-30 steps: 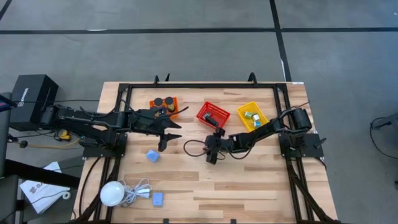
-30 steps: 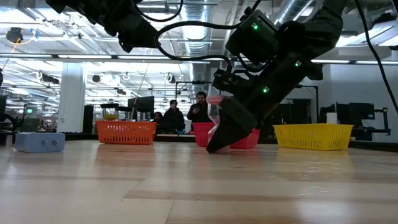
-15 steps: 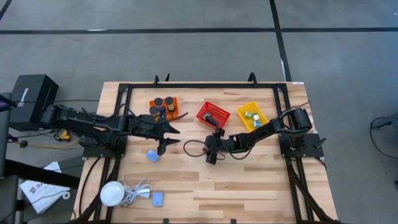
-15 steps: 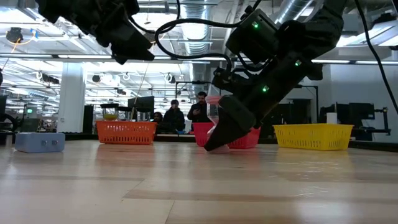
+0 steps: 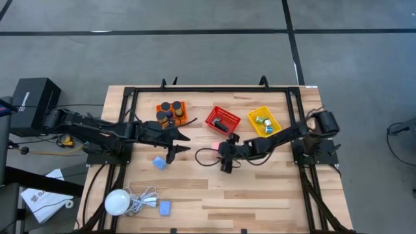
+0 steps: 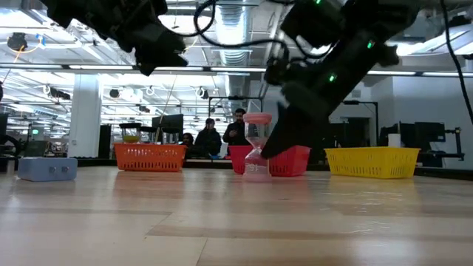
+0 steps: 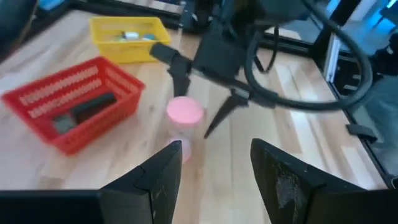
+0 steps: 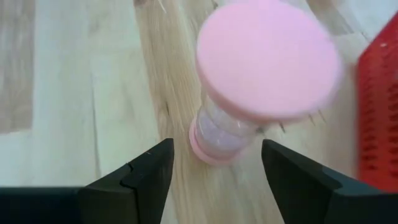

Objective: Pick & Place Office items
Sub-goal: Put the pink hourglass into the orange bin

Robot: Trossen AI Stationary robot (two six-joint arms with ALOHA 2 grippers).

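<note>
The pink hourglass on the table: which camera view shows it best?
The right wrist view: the pink hourglass fills it, upright. The left wrist view shows it smaller, the low view partly behind the right arm, the high view only a speck.

You are working in a robotics lab set inside a large open industrial hall. The wooden tabletop [image 5: 260, 188] carries a black metal frame [image 5: 214, 90] with two arms bolted to it, standing on a grey concrete floor [image 5: 195, 45] crossed by dark lines. Across the tabletop you see exposed ducts and pipes [image 6: 222, 55] under a high ceiling, rows of strip lights [image 6: 89, 68], workstations with monitors [image 6: 171, 123], and people [image 6: 222, 131] seated or standing in the background.
</note>
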